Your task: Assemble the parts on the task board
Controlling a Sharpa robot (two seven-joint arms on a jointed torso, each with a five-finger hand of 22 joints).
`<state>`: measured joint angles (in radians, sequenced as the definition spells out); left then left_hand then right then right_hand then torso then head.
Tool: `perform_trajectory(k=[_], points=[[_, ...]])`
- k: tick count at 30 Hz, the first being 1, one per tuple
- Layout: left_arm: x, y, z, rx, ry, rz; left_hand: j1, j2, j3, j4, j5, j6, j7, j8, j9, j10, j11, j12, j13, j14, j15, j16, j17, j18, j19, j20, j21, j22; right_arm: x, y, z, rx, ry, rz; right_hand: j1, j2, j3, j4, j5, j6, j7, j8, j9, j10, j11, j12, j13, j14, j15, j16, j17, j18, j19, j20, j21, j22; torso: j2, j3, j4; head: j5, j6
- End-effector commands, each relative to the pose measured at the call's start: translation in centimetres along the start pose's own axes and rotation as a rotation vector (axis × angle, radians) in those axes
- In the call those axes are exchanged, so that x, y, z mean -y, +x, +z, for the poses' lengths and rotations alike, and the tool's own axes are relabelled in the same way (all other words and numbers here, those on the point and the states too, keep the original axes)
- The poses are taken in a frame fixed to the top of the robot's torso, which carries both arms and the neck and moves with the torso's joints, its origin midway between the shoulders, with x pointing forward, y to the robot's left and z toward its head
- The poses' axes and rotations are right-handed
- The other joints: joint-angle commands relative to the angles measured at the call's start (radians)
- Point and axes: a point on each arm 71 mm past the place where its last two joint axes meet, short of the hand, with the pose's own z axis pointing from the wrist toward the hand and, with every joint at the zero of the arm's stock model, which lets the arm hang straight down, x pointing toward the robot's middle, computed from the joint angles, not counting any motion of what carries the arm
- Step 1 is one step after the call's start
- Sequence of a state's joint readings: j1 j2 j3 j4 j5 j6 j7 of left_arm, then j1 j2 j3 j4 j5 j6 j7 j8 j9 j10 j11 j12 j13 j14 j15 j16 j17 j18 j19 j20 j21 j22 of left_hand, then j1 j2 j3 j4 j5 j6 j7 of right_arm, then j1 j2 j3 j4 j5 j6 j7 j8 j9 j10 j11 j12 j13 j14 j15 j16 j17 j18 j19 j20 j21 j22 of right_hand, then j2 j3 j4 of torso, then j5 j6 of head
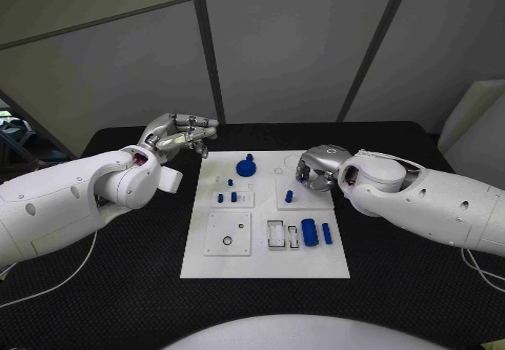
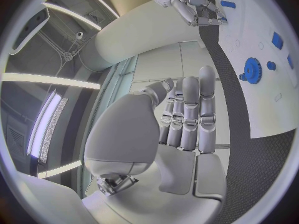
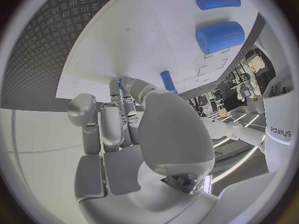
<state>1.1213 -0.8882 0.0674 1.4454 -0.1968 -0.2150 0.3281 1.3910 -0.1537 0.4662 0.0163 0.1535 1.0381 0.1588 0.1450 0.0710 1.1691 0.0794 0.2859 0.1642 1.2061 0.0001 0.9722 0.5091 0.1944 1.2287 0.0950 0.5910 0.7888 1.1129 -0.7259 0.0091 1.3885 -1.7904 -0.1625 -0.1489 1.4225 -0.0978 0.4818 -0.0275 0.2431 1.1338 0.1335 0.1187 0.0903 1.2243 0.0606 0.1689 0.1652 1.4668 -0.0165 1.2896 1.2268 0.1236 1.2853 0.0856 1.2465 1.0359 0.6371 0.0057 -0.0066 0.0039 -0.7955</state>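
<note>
The right hand hangs over the task board, fingers curled beside an upright blue peg; I cannot tell if it grips. The left hand hovers open off the board's corner; a blue gear lies between them.

White task board on black table

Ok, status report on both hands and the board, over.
Left hand open, off the board's far left corner. Right hand over the white board, fingertips at a small blue peg. Nothing in the way.

The right hand hung over the task board, hiding its own fingertips and what they touched beside the small blue peg. Marks near the blue gear were too small to read.
</note>
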Motion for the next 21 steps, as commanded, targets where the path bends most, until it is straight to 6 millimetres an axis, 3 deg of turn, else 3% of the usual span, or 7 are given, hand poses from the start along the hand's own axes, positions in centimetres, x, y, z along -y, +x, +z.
perform_trajectory(k=[1, 21], points=[[0.0, 0.1, 0.1, -0.014, -0.013, -0.012, 0.001, 0.011, -0.005, -0.001, -0.006, 0.003, 0.001, 0.003, -0.002, -0.005, -0.001, 0.006, 0.001, -0.008, -0.001, -0.006, -0.001, -0.012, -0.006, 0.001, -0.007, -0.001, 0.0, -0.2, 0.0, 0.03, 0.015, -0.029, 0.004, 0.014, 0.003, -0.006, -0.004, 0.006, 0.0, 0.004, 0.0, 0.008, -0.002, 0.003, 0.0, 0.056, -0.006, 0.005, 0.001, -0.016, 0.004, -0.001, 0.006, 0.001, -0.001, -0.0002, -0.0015, 0.0, 0.0], [-0.6, -0.2, 0.0, -0.004, -0.053, -0.009, 0.009, 0.016, -0.006, -0.01, -0.004, -0.024, 0.016, -0.004, -0.005, -0.042, 0.012, 0.022, 0.007, -0.014, 0.007, -0.012, -0.018, -0.014, -0.01, 0.005, -0.011, -0.003, -0.2, -1.8, -2.6, 0.151, -0.008, 0.072, -0.001, 0.013, 0.009, -0.012, 0.0, 0.001, 0.003, -0.001, -0.001, 0.003, 0.001, -0.005, -0.003, 0.056, -0.004, 0.013, 0.006, -0.018, 0.005, -0.002, 0.016, 0.013, 0.0, 0.0009, -0.001, 0.011, 0.006]])
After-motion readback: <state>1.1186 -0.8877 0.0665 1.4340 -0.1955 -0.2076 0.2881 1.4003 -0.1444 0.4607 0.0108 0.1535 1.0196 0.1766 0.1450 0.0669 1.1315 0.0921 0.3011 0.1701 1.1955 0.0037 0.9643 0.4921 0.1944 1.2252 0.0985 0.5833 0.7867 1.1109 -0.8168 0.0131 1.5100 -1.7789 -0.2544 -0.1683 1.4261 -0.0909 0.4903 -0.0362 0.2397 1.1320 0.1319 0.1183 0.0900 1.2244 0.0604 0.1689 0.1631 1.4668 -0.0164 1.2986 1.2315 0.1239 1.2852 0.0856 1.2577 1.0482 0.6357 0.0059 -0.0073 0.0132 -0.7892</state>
